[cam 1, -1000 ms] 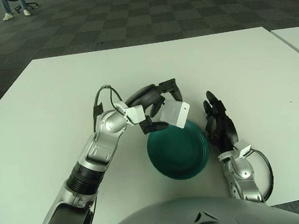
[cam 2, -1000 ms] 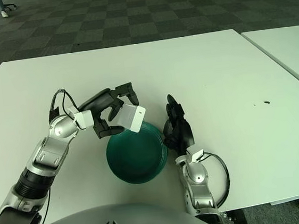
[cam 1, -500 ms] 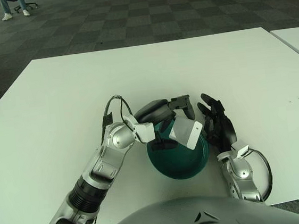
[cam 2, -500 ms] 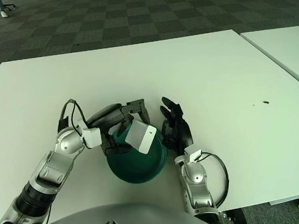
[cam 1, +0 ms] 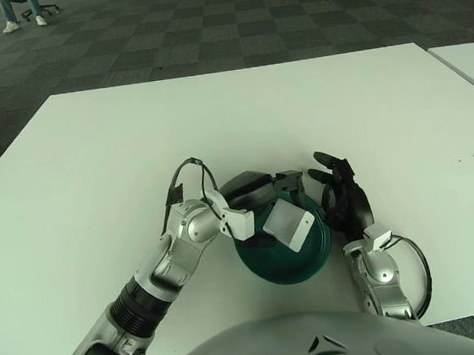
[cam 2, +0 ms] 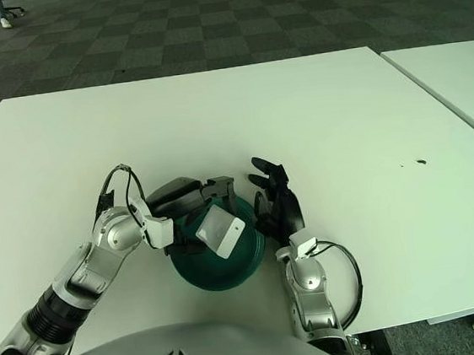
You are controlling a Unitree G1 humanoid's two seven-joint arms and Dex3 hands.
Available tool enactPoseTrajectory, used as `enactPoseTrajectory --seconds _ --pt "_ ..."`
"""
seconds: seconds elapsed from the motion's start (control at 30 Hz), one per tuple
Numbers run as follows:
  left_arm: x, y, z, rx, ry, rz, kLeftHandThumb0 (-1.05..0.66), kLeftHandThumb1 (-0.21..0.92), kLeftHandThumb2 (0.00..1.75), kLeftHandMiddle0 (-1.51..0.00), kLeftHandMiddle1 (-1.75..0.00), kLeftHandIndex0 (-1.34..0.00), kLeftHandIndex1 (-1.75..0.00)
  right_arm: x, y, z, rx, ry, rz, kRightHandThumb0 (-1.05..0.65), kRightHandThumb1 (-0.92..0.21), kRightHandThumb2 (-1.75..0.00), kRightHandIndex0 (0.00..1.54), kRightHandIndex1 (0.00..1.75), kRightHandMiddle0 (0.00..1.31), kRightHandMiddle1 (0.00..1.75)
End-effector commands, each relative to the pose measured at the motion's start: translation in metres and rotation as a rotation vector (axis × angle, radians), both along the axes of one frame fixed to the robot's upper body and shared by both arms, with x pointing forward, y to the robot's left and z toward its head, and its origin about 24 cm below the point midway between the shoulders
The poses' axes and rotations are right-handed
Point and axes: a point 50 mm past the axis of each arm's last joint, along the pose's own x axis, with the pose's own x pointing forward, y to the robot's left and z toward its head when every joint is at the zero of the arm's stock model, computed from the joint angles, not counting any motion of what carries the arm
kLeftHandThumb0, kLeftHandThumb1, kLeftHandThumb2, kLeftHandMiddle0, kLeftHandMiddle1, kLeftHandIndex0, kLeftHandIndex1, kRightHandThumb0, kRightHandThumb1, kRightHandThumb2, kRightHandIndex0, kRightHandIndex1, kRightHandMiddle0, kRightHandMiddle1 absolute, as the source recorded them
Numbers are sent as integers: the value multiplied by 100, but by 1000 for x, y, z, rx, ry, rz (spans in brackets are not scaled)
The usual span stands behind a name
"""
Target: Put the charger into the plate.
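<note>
White charger (cam 1: 288, 224) sits tilted in your left hand (cam 1: 261, 200), fingers clamped on it, right over the dark green plate (cam 1: 307, 260). Your right hand (cam 1: 342, 199) hovers just beside the plate's right rim, fingers spread and holding nothing, above the white table (cam 1: 90, 150).

An office: checkered carpet tiles (cam 1: 204, 28), white tables (cam 1: 91, 159), rolling chair (cam 1: 32, 6) at far left.

Left hand (cam 2: 191, 209): over the plate, fingers closed on the charger.
Charger (cam 2: 221, 231): white, tilted, low over the plate.
Plate (cam 2: 230, 271): dark green, on the white table (cam 2: 342, 132).
Right hand (cam 2: 278, 207): just right of the plate, fingers spread.
</note>
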Motion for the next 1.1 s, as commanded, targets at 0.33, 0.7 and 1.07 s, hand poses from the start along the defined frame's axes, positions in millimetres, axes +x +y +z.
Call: enactPoseTrajectory --seconds 0.33,0.7,1.07 --pt "4 -1 -1 88 -92 -6 -51 22 143 -112 -175 -69 -175 -19 5 -28 71 193 -15 -90 -92 -88 24 19 0 43" --pt "5 -1 -4 123 -130 -47 -50 25 140 -110 -175 -66 -175 -19 5 -29 74 204 -23 -89 -92 -90 19 5 0 33" --pt "7 2 0 249 -177 -93 -73 82 52 -37 -142 -26 -157 -19 4 -31 58 216 -18 -93 -92 -93 11 0 0 24"
